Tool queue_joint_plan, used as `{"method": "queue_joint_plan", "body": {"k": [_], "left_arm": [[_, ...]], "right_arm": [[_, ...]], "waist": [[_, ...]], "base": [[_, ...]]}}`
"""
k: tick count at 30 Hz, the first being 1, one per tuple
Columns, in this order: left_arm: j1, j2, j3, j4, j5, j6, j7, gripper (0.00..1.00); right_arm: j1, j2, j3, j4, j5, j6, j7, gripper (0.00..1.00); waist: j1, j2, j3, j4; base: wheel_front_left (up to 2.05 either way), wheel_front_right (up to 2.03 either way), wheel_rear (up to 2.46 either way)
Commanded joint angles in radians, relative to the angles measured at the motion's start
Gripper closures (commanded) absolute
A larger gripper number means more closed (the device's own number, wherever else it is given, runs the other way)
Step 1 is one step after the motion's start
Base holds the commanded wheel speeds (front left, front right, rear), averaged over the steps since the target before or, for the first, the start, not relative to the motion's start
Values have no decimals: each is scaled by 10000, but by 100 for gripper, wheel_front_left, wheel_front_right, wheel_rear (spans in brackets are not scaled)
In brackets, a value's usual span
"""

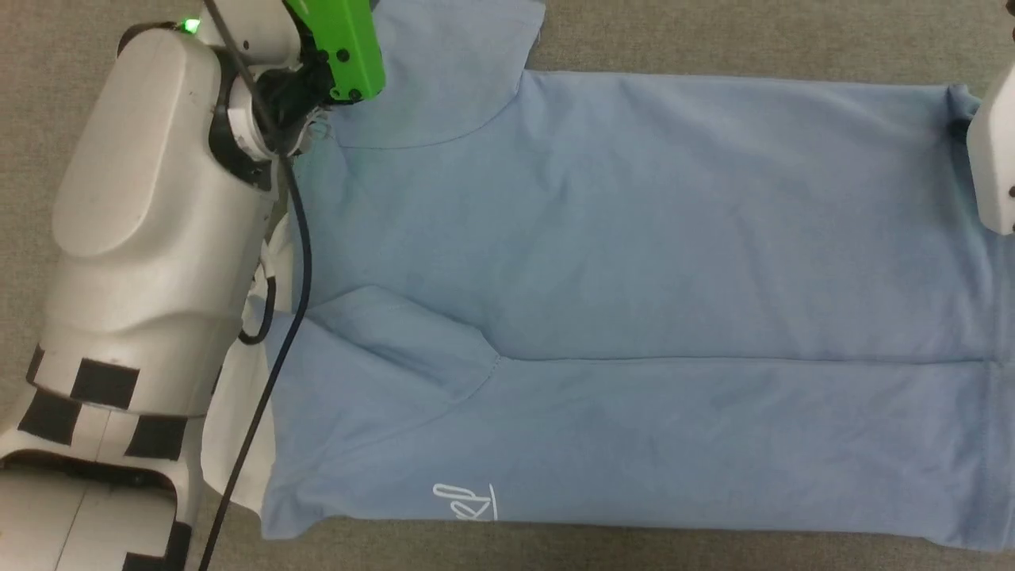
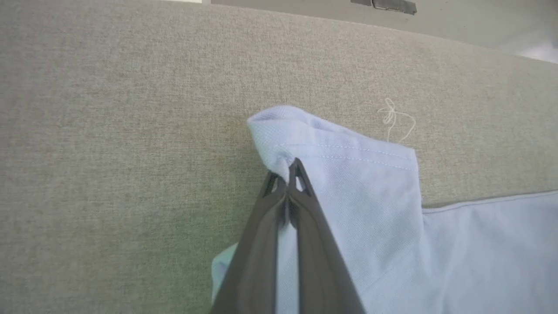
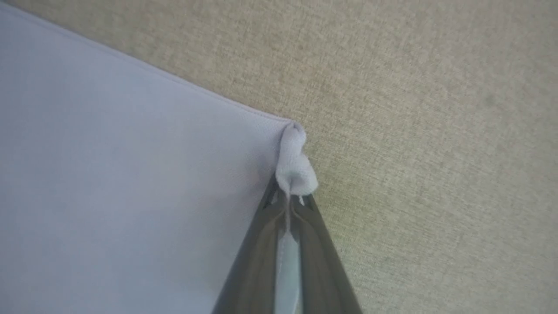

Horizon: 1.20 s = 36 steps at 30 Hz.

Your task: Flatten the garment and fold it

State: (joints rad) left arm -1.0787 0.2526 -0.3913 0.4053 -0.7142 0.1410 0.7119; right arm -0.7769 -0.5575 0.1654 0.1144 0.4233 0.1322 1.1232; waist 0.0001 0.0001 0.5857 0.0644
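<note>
Start at your far left in the head view. Your left arm (image 1: 135, 198) lies along the neck end of the top (image 1: 634, 238). It carries a green bracket (image 1: 345, 47) at the wrist, and a black cable (image 1: 297, 262) runs down across the cloth's edge. A strip of white lining (image 1: 238, 428) shows just beside that arm.

In the left wrist view, your left gripper (image 2: 285, 176) is pinched tight on a bunched corner of the sleeve. The cloth rolls over just past the fingertips, and a stitched hem runs off to their right. A loose pale thread (image 2: 394, 120) lies on the grey-beige woven surface (image 2: 109, 131), up and to the right of the fingertips and just beyond the hem.

Between your two grippers the top is held up off that surface along its far edge, light blue and mostly smooth. A long straight crease runs across its lower half. A small white script logo (image 1: 465, 502) sits at the near edge, closer to your left arm than to your right.

At the far right of the head view, the pale casing of your right arm (image 1: 995, 159) hangs over the top's corner. In the right wrist view, your right gripper (image 3: 287, 196) is clamped on that corner. A small twist of cloth pokes out past the fingertips. The sheet spreads away to the left of the fingers, and bare surface lies to their right.
</note>
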Motion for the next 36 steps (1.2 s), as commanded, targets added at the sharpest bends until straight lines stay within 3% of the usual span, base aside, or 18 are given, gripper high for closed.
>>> {"method": "queue_joint_plan", "body": {"k": [1, 7, 13, 24, 36], "left_arm": [[213, 69, 101, -67, -94, -115, -184, 100], [965, 188, 516, -547, -499, -502, -997, 100], [2387, 534, 780, -1362, -789, -557, -1323, 100], [5417, 1266, 1347, -3227, -1201, 197, -1306, 100], [8391, 1224, 1703, -4643, -1821, 731, -1532, 100]], "right_arm": [[175, 143, -76, 129, 9, -15, -258, 100], [515, 537, -589, 166, 305, -15, -1342, 100], [1634, 634, -875, 280, 491, -15, -1926, 100], [3839, 1257, -1722, 559, 639, -15, -2442, 100], [5578, 1799, -2722, 489, 518, -15, -2689, 100]], "waist": [[-1, -1, -325, -50], [-1, -1, -1488, -79], [-1, -1, -2842, -32], [-1, -1, -4429, 130], [-1, -1, -4972, 131]], "base": [[0, 0, 0], [0, 0, 0], [0, 0, 0], [0, 0, 0], [0, 0, 0]]}}
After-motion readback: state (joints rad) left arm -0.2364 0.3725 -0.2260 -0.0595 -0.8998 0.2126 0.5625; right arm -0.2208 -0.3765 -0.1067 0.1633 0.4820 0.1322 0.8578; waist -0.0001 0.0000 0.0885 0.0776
